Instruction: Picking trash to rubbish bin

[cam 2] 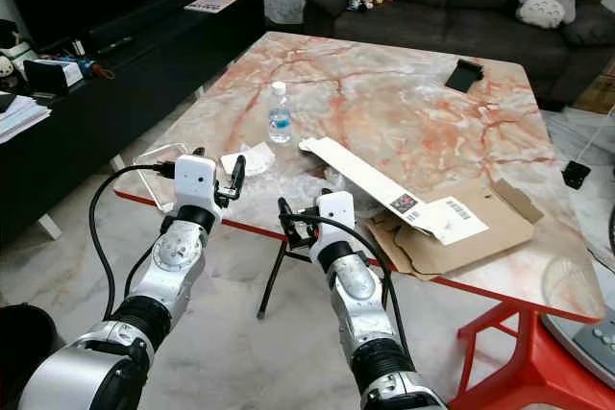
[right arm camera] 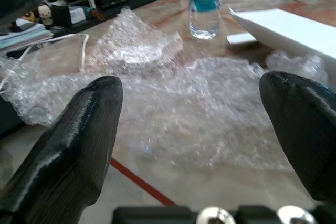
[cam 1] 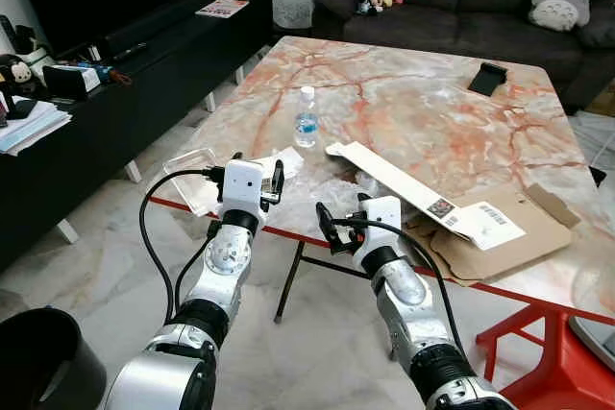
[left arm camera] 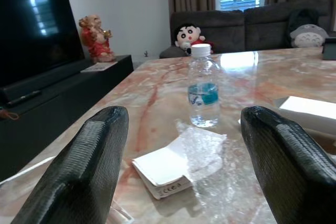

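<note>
Trash lies along the near edge of the marble table (cam 1: 404, 93). Crumpled bubble wrap (right arm camera: 184, 114) sits right in front of my right gripper (cam 1: 344, 210), which is open and empty at the table's red edge. My left gripper (cam 1: 257, 168) is also open and empty, held just above the edge. Ahead of it lies a small white card in clear plastic wrap (left arm camera: 170, 166), and behind that stands a clear water bottle (cam 1: 306, 117) with a blue label. A clear plastic tray (cam 1: 192, 178) rests at the table's near left corner.
A long white cardboard strip (cam 1: 384, 175) and a flattened brown box (cam 1: 500, 232) lie to the right. A black object (cam 1: 488, 78) rests far back. A black bin (cam 1: 38, 362) stands on the floor at my lower left. A dark TV cabinet (cam 1: 125, 93) runs along the left.
</note>
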Controlling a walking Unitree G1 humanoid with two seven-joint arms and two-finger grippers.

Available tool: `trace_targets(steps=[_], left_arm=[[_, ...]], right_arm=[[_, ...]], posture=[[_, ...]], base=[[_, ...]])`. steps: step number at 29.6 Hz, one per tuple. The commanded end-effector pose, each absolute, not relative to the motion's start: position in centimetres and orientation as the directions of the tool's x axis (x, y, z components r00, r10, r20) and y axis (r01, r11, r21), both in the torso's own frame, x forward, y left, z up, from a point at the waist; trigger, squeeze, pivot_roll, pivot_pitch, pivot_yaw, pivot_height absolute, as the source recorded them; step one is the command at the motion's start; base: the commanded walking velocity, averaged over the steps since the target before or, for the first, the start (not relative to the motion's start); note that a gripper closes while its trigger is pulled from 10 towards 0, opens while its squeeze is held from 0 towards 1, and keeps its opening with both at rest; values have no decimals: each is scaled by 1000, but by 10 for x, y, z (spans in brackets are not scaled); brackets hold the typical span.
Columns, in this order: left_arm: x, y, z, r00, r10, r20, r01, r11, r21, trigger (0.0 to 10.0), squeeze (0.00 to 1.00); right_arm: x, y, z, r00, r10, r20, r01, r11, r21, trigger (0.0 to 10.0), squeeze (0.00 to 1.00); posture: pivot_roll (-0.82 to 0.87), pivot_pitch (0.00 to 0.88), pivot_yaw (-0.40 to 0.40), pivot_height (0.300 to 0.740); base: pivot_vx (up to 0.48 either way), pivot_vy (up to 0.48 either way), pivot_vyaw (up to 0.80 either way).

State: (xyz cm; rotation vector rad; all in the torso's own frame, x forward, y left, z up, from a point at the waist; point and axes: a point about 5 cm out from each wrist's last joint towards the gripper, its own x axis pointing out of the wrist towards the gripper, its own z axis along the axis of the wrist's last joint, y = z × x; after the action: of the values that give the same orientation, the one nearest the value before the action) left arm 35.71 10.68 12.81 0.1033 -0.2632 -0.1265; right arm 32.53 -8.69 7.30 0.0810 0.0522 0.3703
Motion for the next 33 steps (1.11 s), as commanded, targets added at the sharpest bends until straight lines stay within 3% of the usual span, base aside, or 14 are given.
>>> trace_targets(steps=[1,21,22,23,27,28,33], left_arm=[[357,107,128,958,-135,254,108,987,118,10000,0],[357,108,129,958,-125,256,98,988,116,10000,0],[357,108,129,959,-124,256,98,989,115,10000,0],[357,108,128,959,-124,255,97,989,114,10000,0],[357,108,128,959,-123,255,97,989,113,10000,0],[357,108,128,959,-123,254,97,989,114,10000,0],[357,109,130,959,-120,256,94,989,113,10000,0]], right_arm=[[330,-85,83,933,361,-8,-359,930,79,10000,1000],[337,-83,84,943,329,-58,-324,943,81,10000,1000],[337,-82,85,943,328,-59,-323,943,82,10000,941],[337,-82,85,943,327,-60,-322,943,81,10000,98],[337,-81,85,943,326,-61,-321,944,80,10000,98],[338,-81,85,944,325,-60,-320,944,80,10000,0],[339,-80,89,948,315,-43,-310,946,98,10000,0]], posture=[[-118,39,-22,740],[-108,42,-30,740],[-108,43,-30,740],[-108,43,-30,740],[-108,43,-30,740],[-107,44,-31,740],[-107,44,-32,740]], base=[[0,0,0],[0,0,0],[0,0,0],[0,0,0],[0,0,0],[255,0,0],[304,0,0]])
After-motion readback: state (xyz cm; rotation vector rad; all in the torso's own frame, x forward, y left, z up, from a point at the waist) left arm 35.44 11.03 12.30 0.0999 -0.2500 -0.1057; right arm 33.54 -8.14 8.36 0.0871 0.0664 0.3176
